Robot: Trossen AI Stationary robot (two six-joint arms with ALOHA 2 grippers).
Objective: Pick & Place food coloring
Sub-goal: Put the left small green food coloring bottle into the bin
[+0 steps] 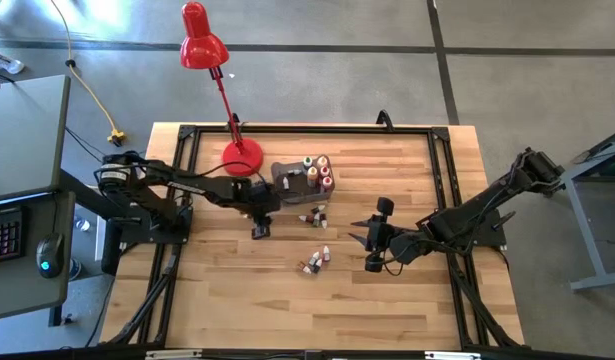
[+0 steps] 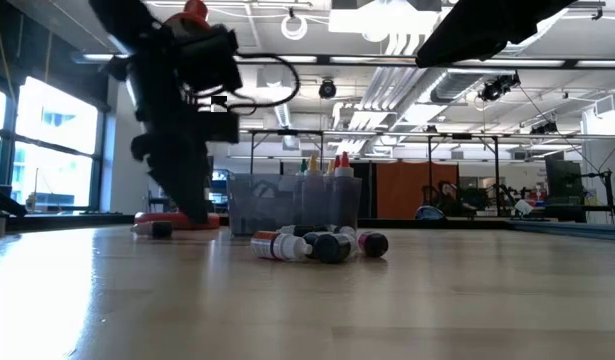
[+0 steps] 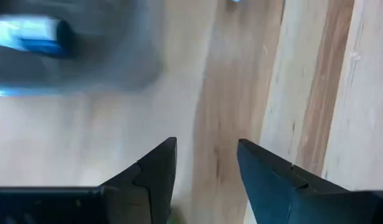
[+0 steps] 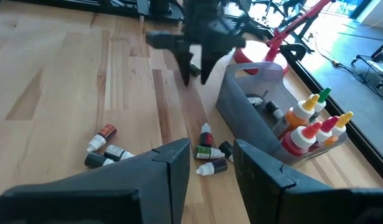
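Observation:
Several food coloring bottles stand upright in the right end of a grey bin (image 1: 287, 180), their pointed caps (image 4: 314, 122) showing above its rim. A loose cluster (image 1: 315, 215) lies on its side on the wood just in front of the bin, seen also in the low view (image 2: 317, 244). A second cluster (image 1: 314, 261) lies nearer the table's front edge. My left gripper (image 1: 260, 231) hangs open just left of the first cluster, pointing steeply down, only bare wood between its fingers (image 3: 207, 149). My right gripper (image 1: 372, 240) stands open to the right of both clusters, above the table.
A red desk lamp stands with its base (image 1: 242, 155) at the far edge, just left of the bin. A black frame rail (image 1: 307, 128) runs around the tabletop. Bare wood lies toward the near edge (image 1: 307, 310).

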